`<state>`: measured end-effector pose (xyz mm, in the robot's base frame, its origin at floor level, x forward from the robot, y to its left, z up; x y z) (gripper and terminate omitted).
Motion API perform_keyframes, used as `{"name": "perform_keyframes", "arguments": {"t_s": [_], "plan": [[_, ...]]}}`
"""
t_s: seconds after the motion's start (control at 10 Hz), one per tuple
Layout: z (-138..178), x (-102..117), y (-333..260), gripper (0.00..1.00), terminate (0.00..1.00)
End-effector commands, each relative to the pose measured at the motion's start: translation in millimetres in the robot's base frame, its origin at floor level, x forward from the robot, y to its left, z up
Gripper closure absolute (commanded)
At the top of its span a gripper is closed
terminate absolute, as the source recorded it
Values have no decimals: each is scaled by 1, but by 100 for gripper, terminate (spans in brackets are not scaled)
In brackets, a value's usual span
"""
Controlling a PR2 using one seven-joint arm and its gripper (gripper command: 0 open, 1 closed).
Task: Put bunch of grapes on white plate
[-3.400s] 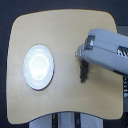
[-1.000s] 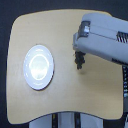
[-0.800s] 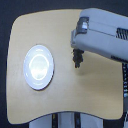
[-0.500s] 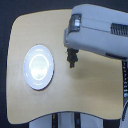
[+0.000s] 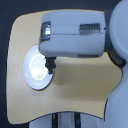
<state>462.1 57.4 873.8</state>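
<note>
End effector [image 5: 49,61]: mostly hidden under the arm's bulky grey housing; only a small dark tip shows below it, and whether the jaws are open or closed cannot be told.
Bunch of grapes [image 5: 50,65]: a small dark cluster hanging just below the housing, at the white plate's edge on the exterior view's right; blurred, so the grip on it cannot be made out.
White plate [image 5: 34,70]: round and glossy, lying on the counter toward the exterior view's left, its upper right part covered by the arm.
Arm [image 5: 75,35]: large grey block across the upper middle, reaching in from the exterior view's right.
Counter [image 5: 85,85]: light wooden top with rounded corners.
</note>
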Motion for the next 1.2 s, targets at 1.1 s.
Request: {"name": "perform_keyframes", "arguments": {"t_s": [1.1], "plan": [[-94,-20,88,100,0]]}}
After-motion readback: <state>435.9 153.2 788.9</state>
